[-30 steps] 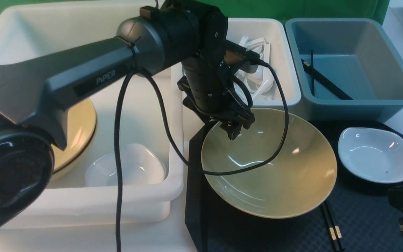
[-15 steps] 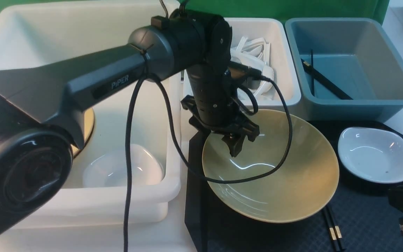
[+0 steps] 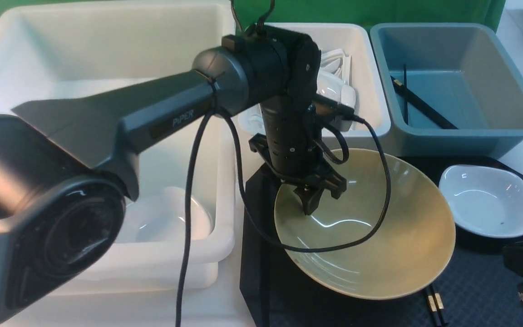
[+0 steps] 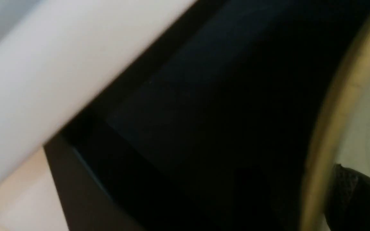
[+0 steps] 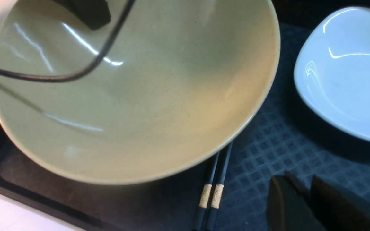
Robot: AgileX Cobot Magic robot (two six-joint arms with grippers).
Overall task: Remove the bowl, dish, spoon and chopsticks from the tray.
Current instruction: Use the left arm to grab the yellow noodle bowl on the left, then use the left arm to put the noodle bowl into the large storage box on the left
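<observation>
The tan-yellow bowl point(image 3: 379, 245) sits tilted over the left part of the black tray point(image 3: 470, 290). My left gripper point(image 3: 309, 206) is closing on the bowl's far left rim, with one finger point(image 4: 358, 199) inside the bowl point(image 4: 332, 112). The white dish point(image 3: 486, 206) lies on the tray to the bowl's right. The black chopsticks point(image 3: 434, 302) stick out from under the bowl's near edge, gold bands showing point(image 5: 212, 195). My right gripper point(image 5: 300, 181) is slightly open and empty, over the tray near the dish point(image 5: 345, 70). No spoon shows on the tray.
A large white tub point(image 3: 107, 68) at the left holds a tan plate and clear dishes. A small white tub point(image 3: 357, 59) behind the bowl holds white spoons. A grey-blue tub point(image 3: 461, 77) holds black chopsticks. My left arm's cable point(image 3: 334, 247) loops over the bowl.
My left gripper has moved right and nearer with the bowl's rim in it, and the bowl has shifted right over the chopsticks. The right arm has not moved.
</observation>
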